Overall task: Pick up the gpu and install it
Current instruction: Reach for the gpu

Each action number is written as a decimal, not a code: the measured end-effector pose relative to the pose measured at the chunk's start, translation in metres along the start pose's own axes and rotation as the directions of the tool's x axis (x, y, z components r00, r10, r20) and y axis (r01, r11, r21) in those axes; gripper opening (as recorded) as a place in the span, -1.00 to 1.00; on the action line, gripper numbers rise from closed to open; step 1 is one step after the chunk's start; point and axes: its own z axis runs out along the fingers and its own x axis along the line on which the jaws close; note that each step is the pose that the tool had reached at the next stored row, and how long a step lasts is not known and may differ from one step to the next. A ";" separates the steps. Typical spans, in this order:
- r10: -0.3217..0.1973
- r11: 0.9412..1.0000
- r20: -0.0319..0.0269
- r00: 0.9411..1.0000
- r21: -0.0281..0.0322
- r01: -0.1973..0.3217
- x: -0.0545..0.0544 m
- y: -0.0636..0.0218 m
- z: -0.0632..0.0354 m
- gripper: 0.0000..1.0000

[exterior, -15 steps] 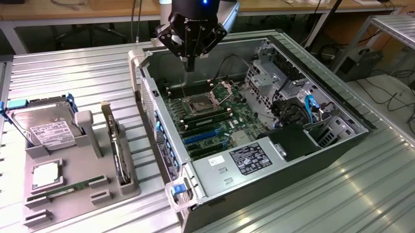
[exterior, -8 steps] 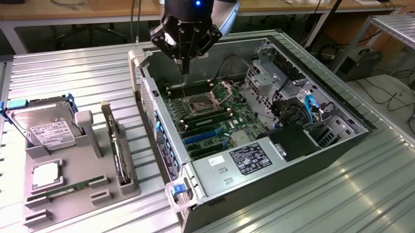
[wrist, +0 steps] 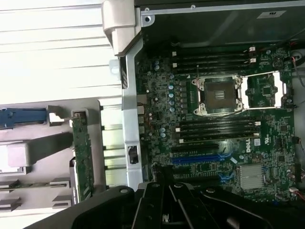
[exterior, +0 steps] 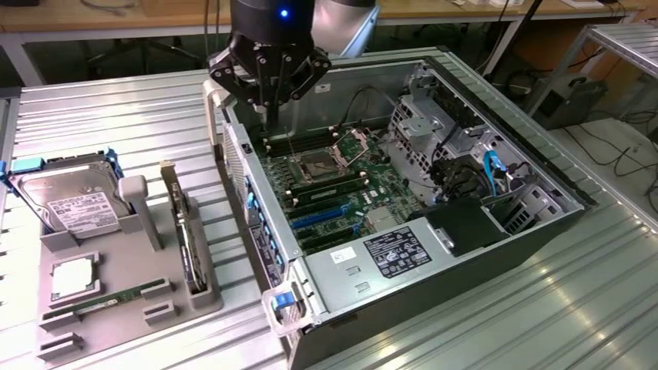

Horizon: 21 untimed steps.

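item: gripper (exterior: 270,102) – hangs over the far corner of the open computer case (exterior: 519,166), above the memory-slot end of the motherboard (exterior: 344,189). you see its dark linkage at the edge of the wrist view (wrist: 164,191). the jaws appear drawn together and carry nothing.

item: gpu (exterior: 187,235) – stands on edge, upright, in a slot of the grey holder tray (exterior: 123,308) on the ribbed metal table (exterior: 103,116), just beside the case's outer wall on the exterior view's left. its metal bracket end points away from that camera. the wrist view gives you its green top edge (wrist: 82,157). it is apart from the gripper and untouched.

item: hard drive (exterior: 64,204) – rests in the same tray, beyond the gpu, away from the case.

item: blue expansion slots (exterior: 313,220) – lie on the motherboard below the open cpu socket (exterior: 313,166); all look vacant, seen too in the wrist view (wrist: 198,159).

status: by your pictures the pickup is not yet begun; the work stands at the approach stage, with the tool over the case rather than over the tray.

requirement, as a judgement: a grasp from here asks you to cross the case wall to the tray, part the jaws, line them across the thin card, and take it by the top edge without snagging the holder posts.
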 end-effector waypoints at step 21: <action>0.000 1.000 0.000 1.000 0.000 0.000 0.098 -0.0347 0.0124 -0.79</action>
